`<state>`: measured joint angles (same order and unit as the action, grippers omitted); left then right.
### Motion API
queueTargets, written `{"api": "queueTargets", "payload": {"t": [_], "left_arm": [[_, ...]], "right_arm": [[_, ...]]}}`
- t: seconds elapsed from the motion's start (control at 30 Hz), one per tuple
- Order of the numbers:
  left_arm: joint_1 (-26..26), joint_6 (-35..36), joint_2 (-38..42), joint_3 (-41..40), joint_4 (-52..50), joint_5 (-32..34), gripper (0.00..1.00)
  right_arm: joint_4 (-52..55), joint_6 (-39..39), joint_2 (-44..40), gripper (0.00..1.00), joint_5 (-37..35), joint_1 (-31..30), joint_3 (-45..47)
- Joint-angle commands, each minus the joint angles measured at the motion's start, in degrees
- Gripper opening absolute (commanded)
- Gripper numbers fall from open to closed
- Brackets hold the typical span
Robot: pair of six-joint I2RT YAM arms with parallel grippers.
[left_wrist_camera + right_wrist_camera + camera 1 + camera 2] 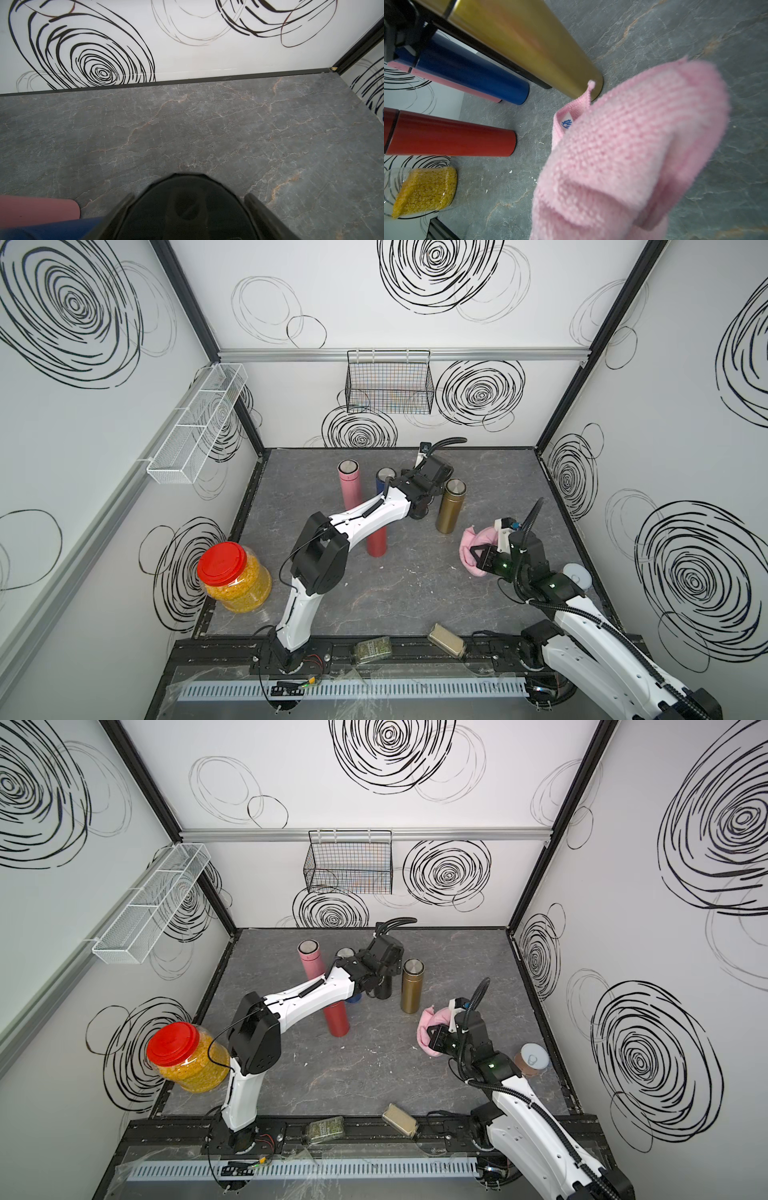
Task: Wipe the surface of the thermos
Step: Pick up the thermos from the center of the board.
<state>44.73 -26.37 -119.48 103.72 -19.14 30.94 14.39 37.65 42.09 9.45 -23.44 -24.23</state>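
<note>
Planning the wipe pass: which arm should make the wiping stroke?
Right: right gripper holds the pink cloth near the gold thermos; left gripper straddles the black thermos, without cloth.

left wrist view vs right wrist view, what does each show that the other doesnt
Only the left wrist view: the black thermos seen from above its cap, flanked by the fingers of the left gripper. Only the right wrist view: the pink cloth hanging close to the camera, the gold thermos, the red thermos and the jar of yellow grains. Both: the pink thermos, the blue thermos and the grey marbled tabletop.
</note>
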Motion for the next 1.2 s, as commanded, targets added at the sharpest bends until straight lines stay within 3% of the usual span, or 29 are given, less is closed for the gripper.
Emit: {"api": "queueTargets", "payload": {"t": [0.0, 0.2, 0.37, 0.47, 0.57, 0.93, 1.17], "left_arm": [[-0.3, -0.8, 0.3, -0.7, 1.8, 0.4, 0.83], [-0.6, -0.8, 0.5, -1.5, 2.5, 0.3, 0.77], [-0.7, -0.4, 1.4, -2.1, 3.5, -0.1, 0.58], [-0.9, -0.2, 1.5, -1.9, 3.9, -0.6, 0.38], [-1.2, 0.1, 0.9, 0.1, 3.2, -0.3, 0.00], [0.5, 4.5, 3.4, 10.7, 1.9, 1.9, 0.00], [4.7, 10.8, 8.4, 13.7, -0.1, 12.9, 0.00]], "right_arm": [[-1.9, -0.1, 0.0, 0.00, 0.5, 0.3, 0.5], [-2.8, 0.6, 0.5, 0.00, 1.2, 0.2, 0.6], [-2.7, 0.5, 0.3, 0.00, 0.9, 0.3, 0.2], [-3.8, 0.5, 0.2, 0.00, 1.0, 0.3, 0.6], [-5.0, 0.3, 1.0, 0.00, 1.1, 0.3, 0.3], [-3.8, -1.8, 3.0, 0.00, 0.7, 0.3, -5.4], [-2.5, -2.8, 1.0, 0.00, 0.2, 0.2, -7.7]]}}
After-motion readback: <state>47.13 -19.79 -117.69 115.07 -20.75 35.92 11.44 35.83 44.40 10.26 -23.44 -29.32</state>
